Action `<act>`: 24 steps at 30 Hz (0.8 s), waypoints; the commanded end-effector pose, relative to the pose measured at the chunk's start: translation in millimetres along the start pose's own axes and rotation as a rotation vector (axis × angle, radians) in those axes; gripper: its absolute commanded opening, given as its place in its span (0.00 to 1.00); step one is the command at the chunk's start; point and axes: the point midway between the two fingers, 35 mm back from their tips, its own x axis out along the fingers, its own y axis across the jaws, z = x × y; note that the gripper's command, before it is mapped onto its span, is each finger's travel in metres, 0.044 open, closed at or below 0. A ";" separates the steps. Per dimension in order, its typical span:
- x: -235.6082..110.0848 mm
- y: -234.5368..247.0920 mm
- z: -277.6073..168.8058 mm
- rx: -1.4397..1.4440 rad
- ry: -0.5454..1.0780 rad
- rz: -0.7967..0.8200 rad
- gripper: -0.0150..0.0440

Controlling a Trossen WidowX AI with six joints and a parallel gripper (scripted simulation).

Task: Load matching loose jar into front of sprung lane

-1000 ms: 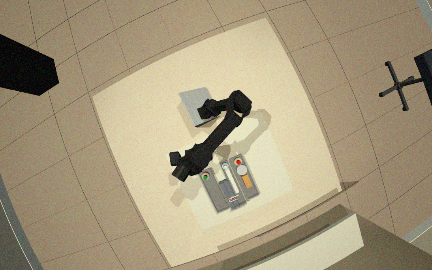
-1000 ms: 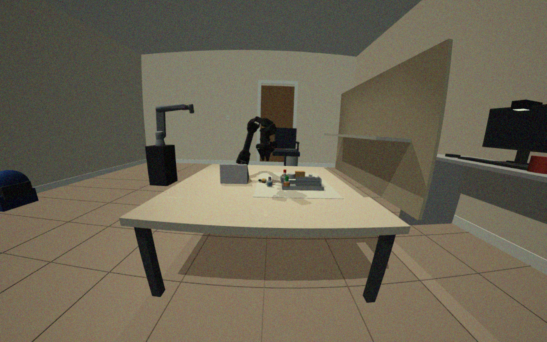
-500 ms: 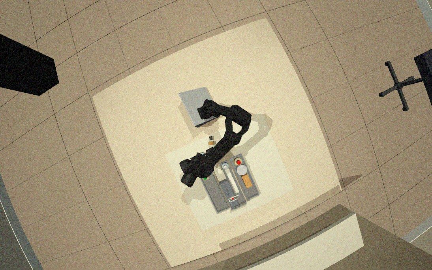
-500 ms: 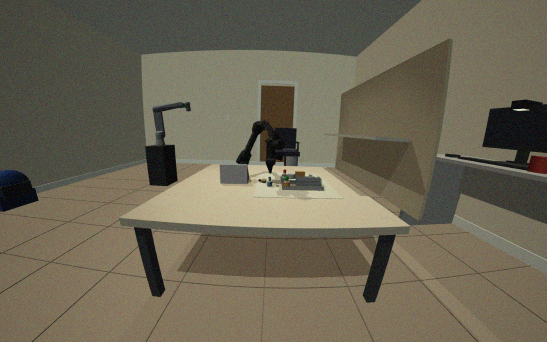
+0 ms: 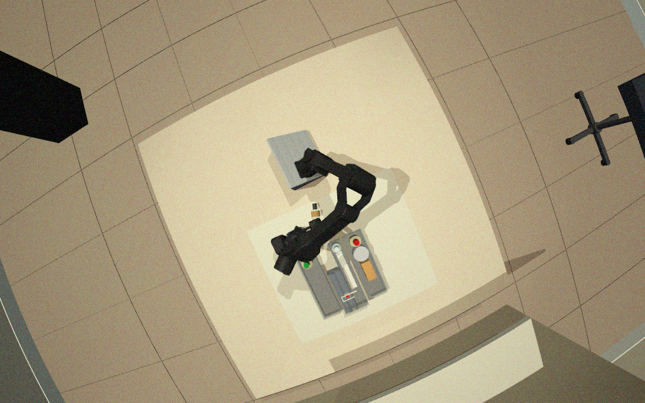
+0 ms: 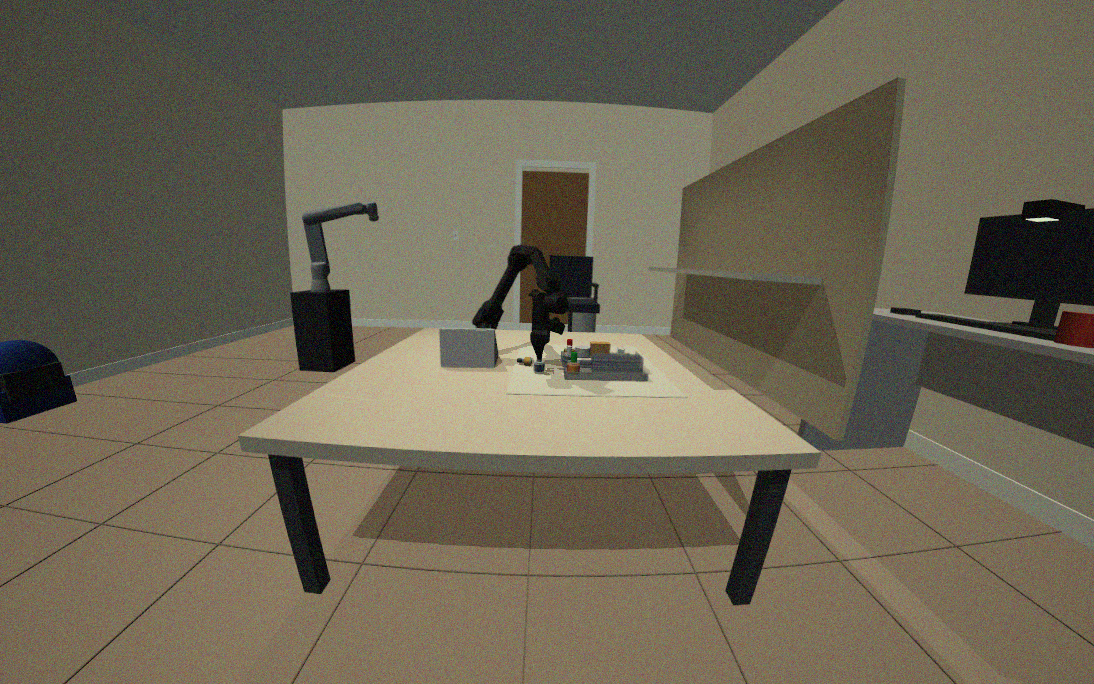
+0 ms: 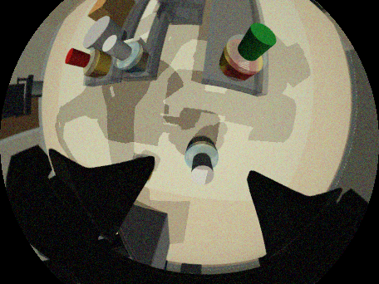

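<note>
The loose pale blue jar (image 7: 202, 160) (image 6: 538, 367) with a grey-white cap stands on the light mat, in front of the lanes. My gripper (image 7: 203, 170) (image 6: 538, 354) (image 5: 290, 250) is open and empty, pointing down right above this jar, one finger on each side of it and clear of it. In the overhead view my arm hides the jar. The matching pale blue jar (image 5: 336, 247) (image 7: 126, 54) stands at the front of the middle sprung lane (image 5: 343, 284). The pusher plate (image 5: 348, 294) sits right behind that jar, against it.
The left lane holds a green-capped jar (image 5: 306, 264) (image 7: 251, 48). The right lane holds a red-capped jar (image 5: 355, 241) (image 7: 85, 59), a white round tin (image 5: 361, 254) and an orange box (image 5: 369, 270). A loose brown jar (image 5: 315, 210) lies on its side near the arm's grey base block (image 5: 288, 149).
</note>
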 end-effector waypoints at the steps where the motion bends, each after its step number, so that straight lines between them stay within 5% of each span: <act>1: 7.2 0.5 -0.7 0.007 0.000 0.007 1.00; 20: 34.9 1.2 -0.9 0.007 0.000 0.008 1.00; 24: 34.9 1.2 -0.9 0.007 0.000 0.008 0.82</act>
